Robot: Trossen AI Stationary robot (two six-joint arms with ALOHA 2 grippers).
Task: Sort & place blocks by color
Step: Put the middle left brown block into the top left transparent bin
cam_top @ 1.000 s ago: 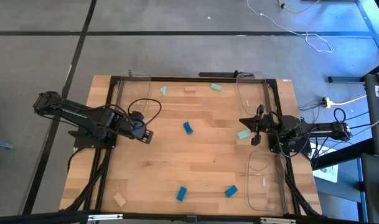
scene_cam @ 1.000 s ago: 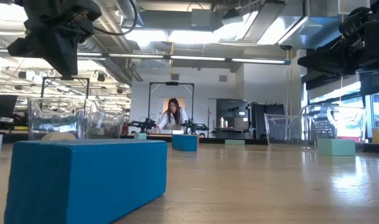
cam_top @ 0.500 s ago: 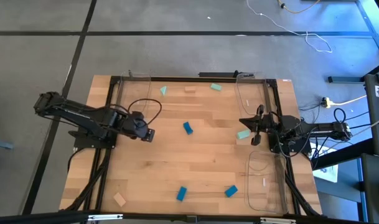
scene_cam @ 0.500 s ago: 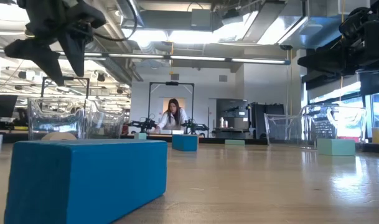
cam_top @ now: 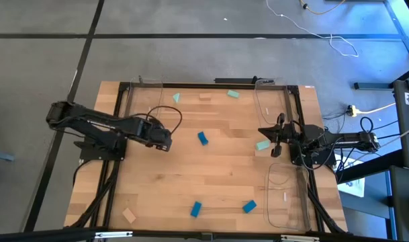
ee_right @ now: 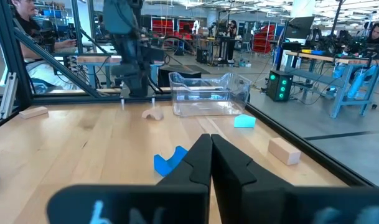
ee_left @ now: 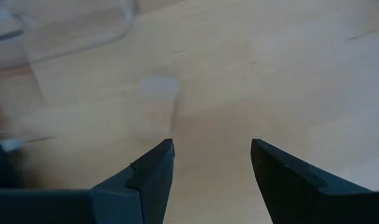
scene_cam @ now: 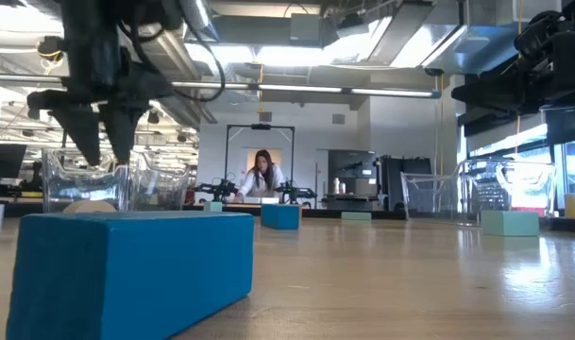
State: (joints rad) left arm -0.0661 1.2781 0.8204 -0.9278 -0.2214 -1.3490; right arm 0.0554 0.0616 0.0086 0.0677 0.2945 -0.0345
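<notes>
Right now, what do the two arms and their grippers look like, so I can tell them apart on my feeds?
Both arms are dark, near-black and jointed. The left arm carries a looping black cable near its wrist; its gripper has two dark, angular, wedge-tipped fingers. The right arm trails black cables at its base; its gripper shows two flat dark fingers. No markings are legible.

Overhead view straight down on table (cam_top: 211, 168); low view level across it; left wrist view down at table, right wrist view forward

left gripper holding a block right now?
No, the left gripper has its fingers spread with only bare wooden table between them.
</notes>
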